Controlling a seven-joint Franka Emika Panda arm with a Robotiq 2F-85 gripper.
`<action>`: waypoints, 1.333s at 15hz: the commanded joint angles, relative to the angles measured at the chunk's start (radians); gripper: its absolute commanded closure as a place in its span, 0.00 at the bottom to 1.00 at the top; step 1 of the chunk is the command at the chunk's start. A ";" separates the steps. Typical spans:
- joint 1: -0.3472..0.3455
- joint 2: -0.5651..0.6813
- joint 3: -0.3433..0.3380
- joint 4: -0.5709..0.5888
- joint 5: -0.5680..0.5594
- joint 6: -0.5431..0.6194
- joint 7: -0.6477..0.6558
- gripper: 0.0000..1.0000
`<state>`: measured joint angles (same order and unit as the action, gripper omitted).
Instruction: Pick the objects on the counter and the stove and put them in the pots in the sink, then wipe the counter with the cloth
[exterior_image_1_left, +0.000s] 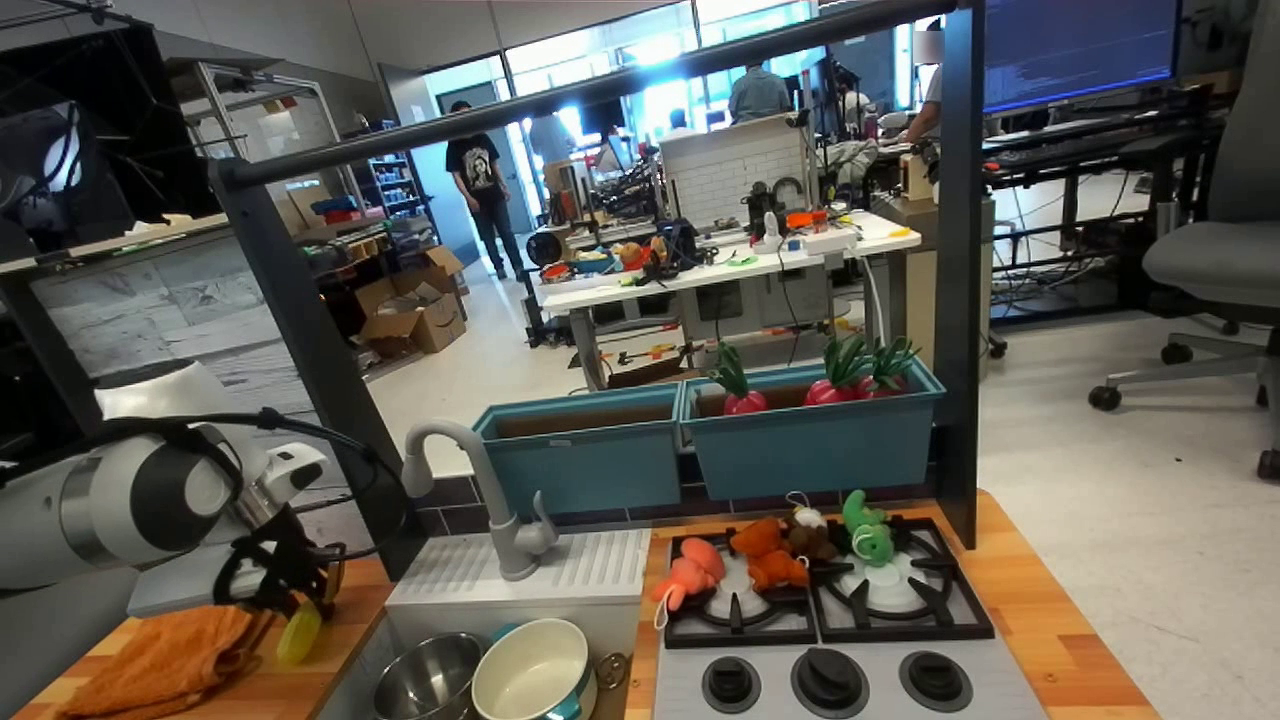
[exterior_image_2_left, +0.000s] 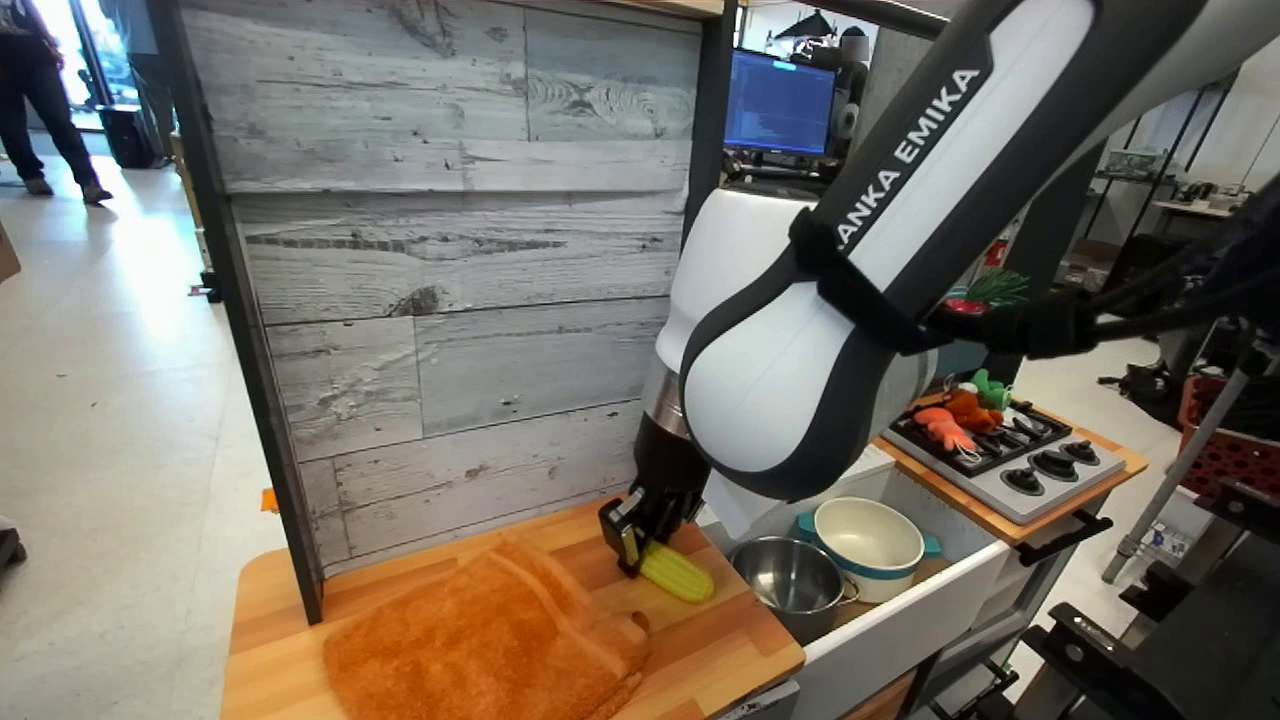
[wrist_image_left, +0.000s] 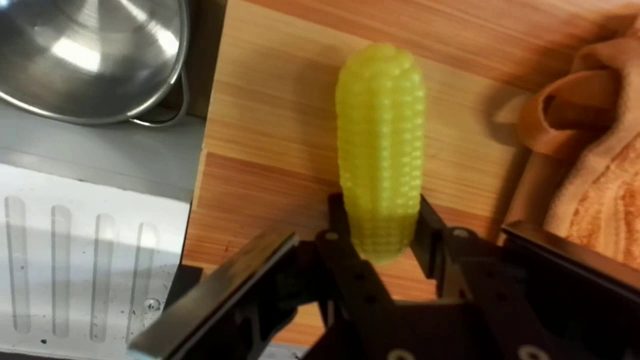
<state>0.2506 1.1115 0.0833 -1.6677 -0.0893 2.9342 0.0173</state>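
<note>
Nearest in the wrist view, the claw (wrist_image_left: 381, 215) grips one end of the yellow corn (wrist_image_left: 381, 135), over the counter (wrist_image_left: 270, 190) near its edge along the sink (wrist_image_left: 115, 150). The corn juts forward, long axis roughly parallel to that edge; the steel pot (wrist_image_left: 100, 65) lies across it, so the carry likely goes sideways.

Can see gripper (exterior_image_1_left: 308, 597) right at yellow toy (exterior_image_1_left: 299, 636) beside orange cloth (exterior_image_1_left: 165, 662), couple pots (exterior_image_1_left: 530, 668) in sink (exterior_image_1_left: 617, 625), toys (exterior_image_1_left: 770, 556) on stove (exterior_image_1_left: 882, 662).
</note>
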 joint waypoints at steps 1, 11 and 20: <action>0.009 -0.070 -0.026 -0.026 0.031 -0.077 0.050 0.92; -0.002 -0.165 -0.250 -0.119 0.072 -0.173 0.297 0.92; -0.008 -0.076 -0.330 -0.083 0.075 -0.257 0.475 0.92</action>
<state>0.2347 1.0109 -0.2549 -1.7819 -0.0332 2.6829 0.4668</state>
